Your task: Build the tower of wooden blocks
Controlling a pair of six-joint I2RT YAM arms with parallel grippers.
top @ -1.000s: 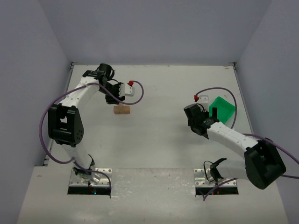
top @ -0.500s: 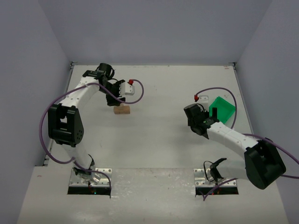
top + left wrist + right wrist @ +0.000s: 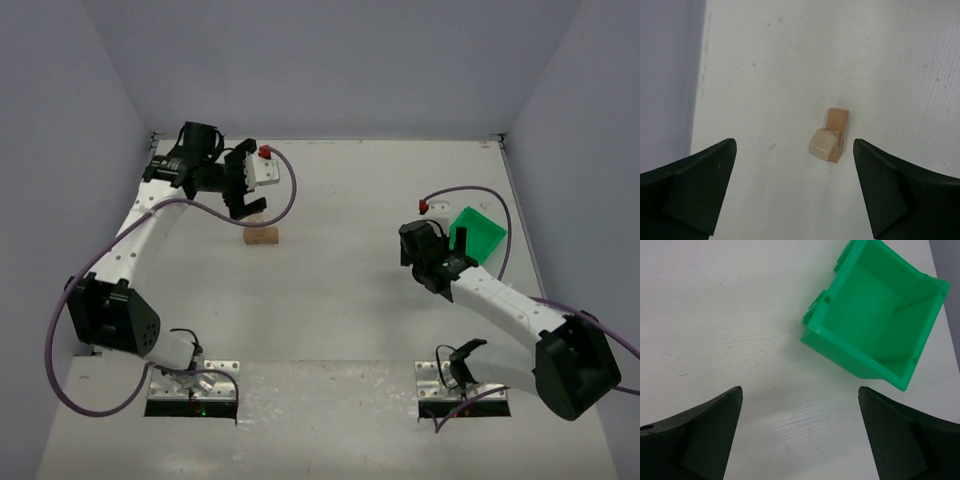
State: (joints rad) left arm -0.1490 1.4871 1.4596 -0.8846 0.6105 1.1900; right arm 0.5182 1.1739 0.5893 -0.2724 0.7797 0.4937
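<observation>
The wood block tower (image 3: pixel 261 234) stands on the white table left of centre. In the left wrist view it is a pale cube (image 3: pixel 822 143) resting on a darker tan bar (image 3: pixel 838 121). My left gripper (image 3: pixel 244 203) hangs above and just behind the tower. It is open (image 3: pixel 793 146) and holds nothing; the blocks lie between and beyond its fingers (image 3: pixel 697 182), apart from them. My right gripper (image 3: pixel 434 262) is open (image 3: pixel 800 391) over bare table, with nothing in it.
A bright green bin (image 3: pixel 852 356) sits empty just ahead and right of the right gripper, at the table's right side (image 3: pixel 478 236). Grey walls enclose the table; the left wall (image 3: pixel 665 75) is close to the left gripper.
The left gripper opened, let go of the blocks and rose back toward the far left corner. The tower stayed in place. The right arm shifted slightly.
</observation>
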